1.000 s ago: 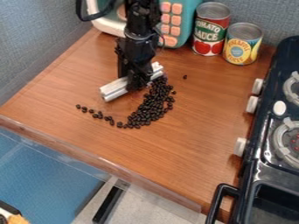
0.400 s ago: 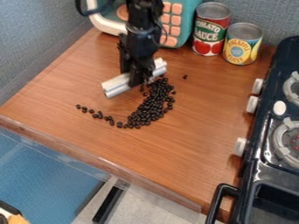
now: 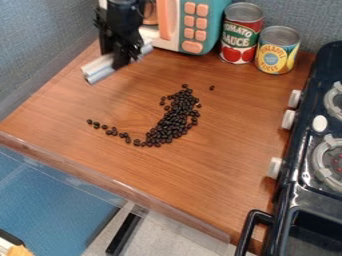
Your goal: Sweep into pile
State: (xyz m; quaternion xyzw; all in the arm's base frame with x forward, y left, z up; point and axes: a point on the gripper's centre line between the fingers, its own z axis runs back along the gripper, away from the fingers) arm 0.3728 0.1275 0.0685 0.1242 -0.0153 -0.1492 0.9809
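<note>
The black gripper (image 3: 123, 61) hangs at the upper left, over the back left part of the wooden counter (image 3: 220, 125). It is shut on a white and grey bar-shaped sweeper (image 3: 100, 68), which slants from lower left to upper right. Dark beans (image 3: 175, 119) lie in a dense curved band near the counter's middle, to the right of and below the sweeper and apart from it. A thin trail of beans (image 3: 113, 132) runs off to the left, and one stray bean (image 3: 212, 88) sits at the upper right.
A teal and white toy microwave (image 3: 212, 20) stands behind, right of the gripper. Next to it are a tomato sauce can (image 3: 241, 34) and a pineapple can (image 3: 276, 50). The black toy stove (image 3: 294, 195) borders the right side. A clear ledge (image 3: 120, 186) runs along the front edge.
With the sweeper held, the gripper has moved up and left, away from the beans toward the back left. The beans near the band's top are more exposed.
</note>
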